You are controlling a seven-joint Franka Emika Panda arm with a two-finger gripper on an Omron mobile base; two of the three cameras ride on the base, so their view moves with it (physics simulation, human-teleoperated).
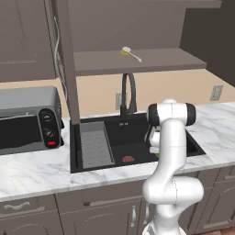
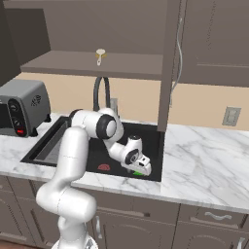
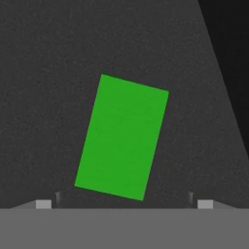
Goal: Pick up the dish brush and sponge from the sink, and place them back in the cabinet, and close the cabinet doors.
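Sponge seen flat on sink floor, directly below claw, between spread, empty tips. Judged light, soft, compressible; best pinched across short sides, mid-length.

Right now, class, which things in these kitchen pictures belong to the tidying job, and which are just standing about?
Belong to the job:
- sponge, lying flat on the sink floor
- dish brush, already on the cabinet shelf
- cabinet doors, open
- gripper, open above the sponge

Just standing about:
- toaster oven
- faucet
- wall outlet
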